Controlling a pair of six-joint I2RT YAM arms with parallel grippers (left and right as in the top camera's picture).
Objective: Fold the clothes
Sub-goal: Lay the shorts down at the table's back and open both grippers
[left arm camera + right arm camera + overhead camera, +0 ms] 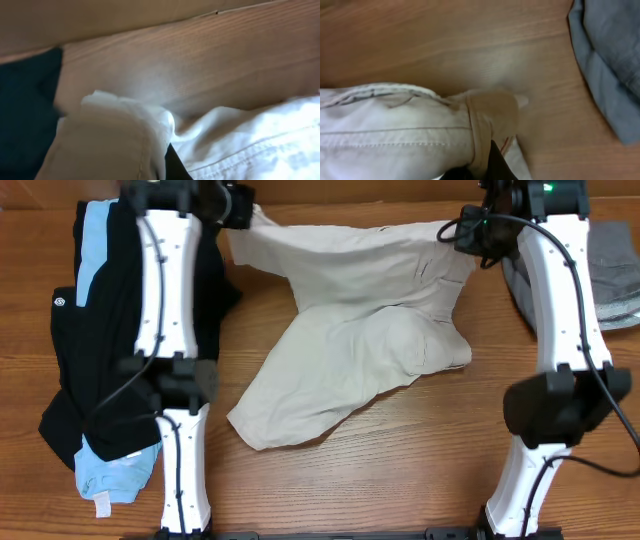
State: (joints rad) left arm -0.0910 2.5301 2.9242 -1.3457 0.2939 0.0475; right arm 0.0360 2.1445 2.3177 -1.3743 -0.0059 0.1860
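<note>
Pale beige shorts [350, 330] lie spread on the wooden table, waistband at the right side and legs extending toward the left. My left gripper [240, 210] is shut on the end of one leg, lifted at the far left. At the far right, my right gripper [470, 230] is shut on a waistband corner [490, 120]; a dark fingertip [495, 160] shows under the folded cloth. A black garment [90, 350] and a light-blue one [115, 475] lie piled at the left under the left arm.
A grey folded garment [615, 275] lies at the far right edge, seen as blue-grey cloth [610, 60] in the right wrist view. A raised wooden wall [150, 20] runs along the table's far side.
</note>
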